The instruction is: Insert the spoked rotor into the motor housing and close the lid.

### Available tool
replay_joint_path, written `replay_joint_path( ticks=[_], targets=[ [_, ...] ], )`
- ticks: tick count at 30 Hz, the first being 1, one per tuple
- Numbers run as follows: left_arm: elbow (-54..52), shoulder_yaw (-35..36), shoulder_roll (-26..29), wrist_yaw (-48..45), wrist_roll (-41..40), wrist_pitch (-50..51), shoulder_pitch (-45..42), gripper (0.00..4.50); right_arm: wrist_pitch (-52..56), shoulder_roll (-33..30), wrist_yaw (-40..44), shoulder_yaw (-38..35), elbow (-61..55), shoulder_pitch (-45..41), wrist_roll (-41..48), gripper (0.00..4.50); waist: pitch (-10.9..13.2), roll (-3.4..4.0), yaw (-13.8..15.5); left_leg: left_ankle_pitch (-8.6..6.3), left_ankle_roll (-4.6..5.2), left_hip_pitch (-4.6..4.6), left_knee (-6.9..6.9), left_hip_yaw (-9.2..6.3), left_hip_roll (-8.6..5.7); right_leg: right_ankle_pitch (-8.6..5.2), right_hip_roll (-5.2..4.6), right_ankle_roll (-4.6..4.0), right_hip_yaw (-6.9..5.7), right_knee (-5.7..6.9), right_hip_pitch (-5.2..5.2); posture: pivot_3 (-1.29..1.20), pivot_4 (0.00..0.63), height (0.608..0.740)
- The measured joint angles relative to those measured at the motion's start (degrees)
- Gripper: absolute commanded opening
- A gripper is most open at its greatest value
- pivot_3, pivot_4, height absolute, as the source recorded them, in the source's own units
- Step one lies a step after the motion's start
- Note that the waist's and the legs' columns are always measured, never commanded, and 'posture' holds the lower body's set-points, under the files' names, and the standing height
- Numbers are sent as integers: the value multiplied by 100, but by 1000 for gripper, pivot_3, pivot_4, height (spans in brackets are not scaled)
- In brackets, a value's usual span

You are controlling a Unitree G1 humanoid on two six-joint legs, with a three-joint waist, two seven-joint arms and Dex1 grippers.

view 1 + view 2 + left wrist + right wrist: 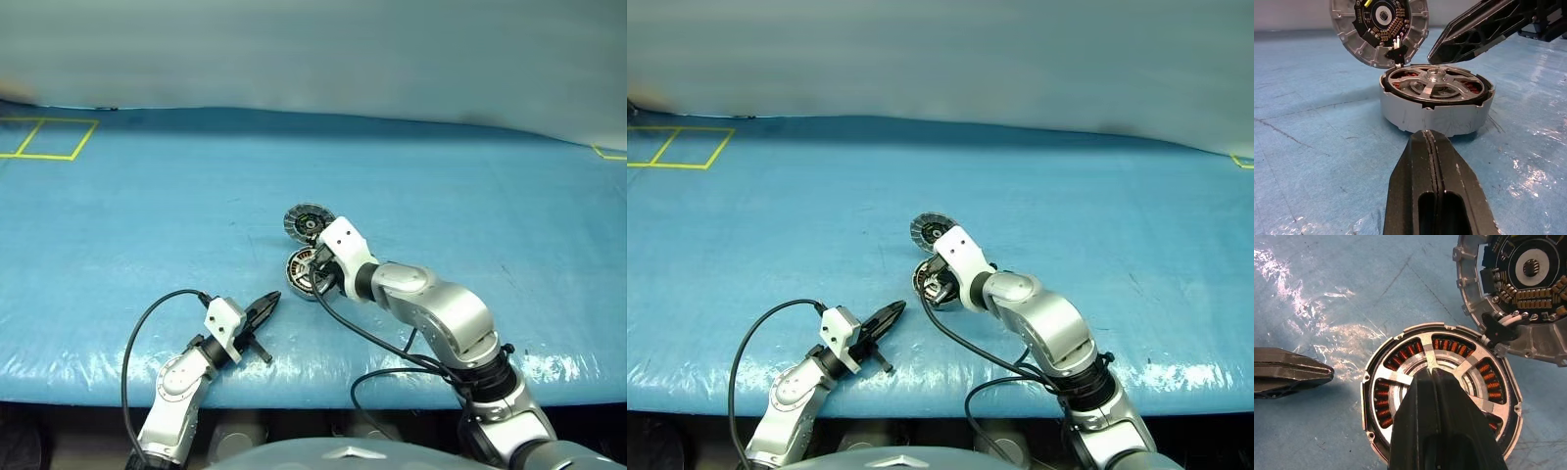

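Our right gripper point(1433, 373) hangs over the motor housing point(1436, 105), fingers pressed together and empty, tips above the spoked rotor point(1437, 362) already seated inside. The lid point(1520, 289) stands open just beyond the tips. Our left gripper point(1426, 134), fingers together too, rests just beside the housing wall

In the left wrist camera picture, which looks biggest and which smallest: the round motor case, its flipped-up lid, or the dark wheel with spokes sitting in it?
Largest to smallest, as they look in that view:
1. motor housing
2. spoked rotor, lying inside the housing and nearly as wide
3. lid; it stands farther back and is cut off by the picture's edge, so its rank is unsure.
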Motion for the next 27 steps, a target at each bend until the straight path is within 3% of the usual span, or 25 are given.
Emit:
replay_joint_path(
  ticks=[7, 15, 23, 27],
  targets=[
    [0, 0, 36, -4, 0, 0, -4, 0, -367, 310, -167, 51, 356, 91, -145, 23, -11, -2, -7, 0, 0, 12, 1, 1, 1, 0, 2, 0, 1, 1, 11, 0, 150, 740],
    [0, -1, 39, -4, -1, 15, -5, 0, 72, 858, -616, -181, 399, 132, -215, 23, -49, -11, -10, 1, -1, 22, 3, 2, 3, 0, -1, -4, 2, 4, 19, 0, 150, 740],
    [0, -9, 37, -8, -1, 24, -13, 0, 917, 1860, -885, -1330, 548, 57, 32, 23, -62, -10, -12, 1, -1, 19, 2, 2, 4, 2, -3, -5, 2, 4, 16, 0, 150, 740],
    [0, -10, 36, 2, -1, 25, -16, 0, 1044, 1951, -924, -1535, 587, 2, 76, 23, -62, -9, -8, 1, -1, 19, 1, 1, 2, 1, -6, -6, 1, 3, 16, 0, 150, 740]
  ],
)
